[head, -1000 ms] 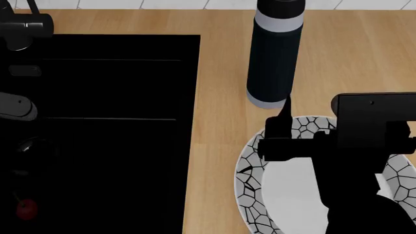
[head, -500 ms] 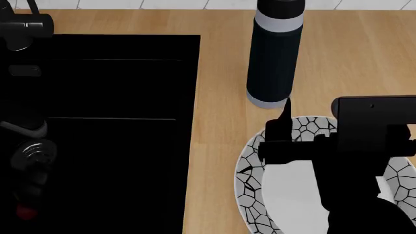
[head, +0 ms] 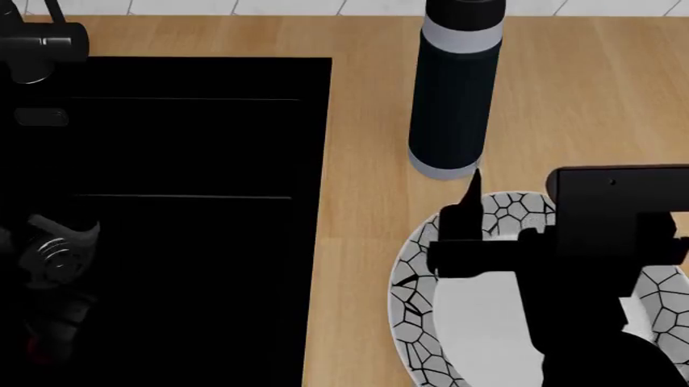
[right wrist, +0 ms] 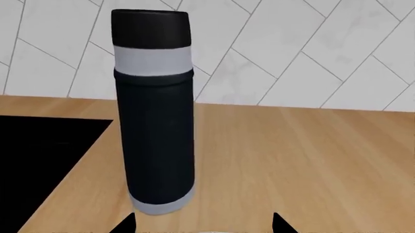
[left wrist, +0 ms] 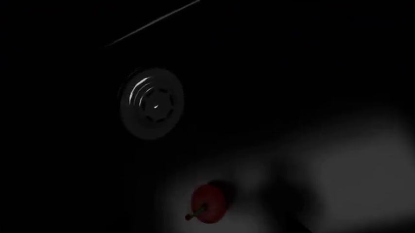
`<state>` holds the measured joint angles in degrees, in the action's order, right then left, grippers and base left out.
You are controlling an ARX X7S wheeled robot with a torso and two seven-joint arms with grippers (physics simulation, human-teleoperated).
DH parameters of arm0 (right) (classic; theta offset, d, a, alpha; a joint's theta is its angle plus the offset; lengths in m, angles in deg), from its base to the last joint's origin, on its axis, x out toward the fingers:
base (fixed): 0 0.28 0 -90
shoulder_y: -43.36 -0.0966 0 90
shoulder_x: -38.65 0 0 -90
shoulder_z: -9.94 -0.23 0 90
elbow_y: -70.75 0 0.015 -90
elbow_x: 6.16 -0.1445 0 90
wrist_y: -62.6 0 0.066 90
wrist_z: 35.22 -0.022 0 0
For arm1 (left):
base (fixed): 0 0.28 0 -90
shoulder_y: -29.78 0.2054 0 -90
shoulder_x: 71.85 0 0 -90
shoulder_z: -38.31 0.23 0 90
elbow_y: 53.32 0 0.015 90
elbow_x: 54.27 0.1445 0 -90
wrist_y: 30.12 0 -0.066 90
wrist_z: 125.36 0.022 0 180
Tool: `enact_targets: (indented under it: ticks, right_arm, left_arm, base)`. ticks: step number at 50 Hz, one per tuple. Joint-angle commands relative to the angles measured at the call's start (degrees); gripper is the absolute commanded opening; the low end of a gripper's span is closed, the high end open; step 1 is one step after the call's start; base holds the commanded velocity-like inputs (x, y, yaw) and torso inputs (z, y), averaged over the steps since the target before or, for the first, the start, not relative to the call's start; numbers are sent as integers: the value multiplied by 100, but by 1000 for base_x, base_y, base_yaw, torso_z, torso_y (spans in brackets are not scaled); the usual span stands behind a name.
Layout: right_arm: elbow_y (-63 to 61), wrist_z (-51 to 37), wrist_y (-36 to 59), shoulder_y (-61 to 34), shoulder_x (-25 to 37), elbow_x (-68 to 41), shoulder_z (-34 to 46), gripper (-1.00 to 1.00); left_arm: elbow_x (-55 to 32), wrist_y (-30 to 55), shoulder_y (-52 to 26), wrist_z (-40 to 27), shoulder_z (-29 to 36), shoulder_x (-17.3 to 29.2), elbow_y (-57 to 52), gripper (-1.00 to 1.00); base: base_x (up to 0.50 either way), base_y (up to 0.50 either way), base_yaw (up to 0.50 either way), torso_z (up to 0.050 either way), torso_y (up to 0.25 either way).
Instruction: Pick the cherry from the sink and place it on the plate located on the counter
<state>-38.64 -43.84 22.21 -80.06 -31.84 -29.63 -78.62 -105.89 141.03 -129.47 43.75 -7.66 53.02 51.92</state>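
Your left end effector (head: 48, 322) hangs low inside the sink (head: 205, 161), but the dark basin swallows its fingers in the head view and none show in its own wrist view, so you cannot tell whether it is spread or pressed together. The cherry (left wrist: 209, 202) lies on the sink floor, a little way from the round drain (left wrist: 151, 103), stem pointing away from the drain. In the left wrist view it sits near the frame edge rather than centred, which suggests the end effector is near it but not yet lined up over it; the head view still shows part of the fruit beside the arm.

Your main risk, judging from this, is a blind close. A small, round, glossy fruit will likely roll if one finger touches it first, and it could run toward the drain. Poor contrast in the black basin also makes depth hard to read, so you could strike the sink floor.

Your right end effector (right wrist: 203, 224) waits above the plate (head: 415, 274) on the bench (head: 366, 121), two finger tips showing apart and empty, close to the tall dark bottle (head: 454, 89); a careless swing there could topple it.
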Motion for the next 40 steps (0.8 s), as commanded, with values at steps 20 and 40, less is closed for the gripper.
enact_targets:
  ticks: [20,40]
  right_arm:
    - [-5,-63,-10,30,68,-30,-8,100]
    - [68,-84,-64,49,71,-36,31,100]
  left_arm:
    - [576,-917,-13,677,959,-284,1236,100]
    - [996,-1628,69,1107,1336,-664,2252,100]
  base:
    - [0,0,0,0,0]
    - [0,0,0,0,0]
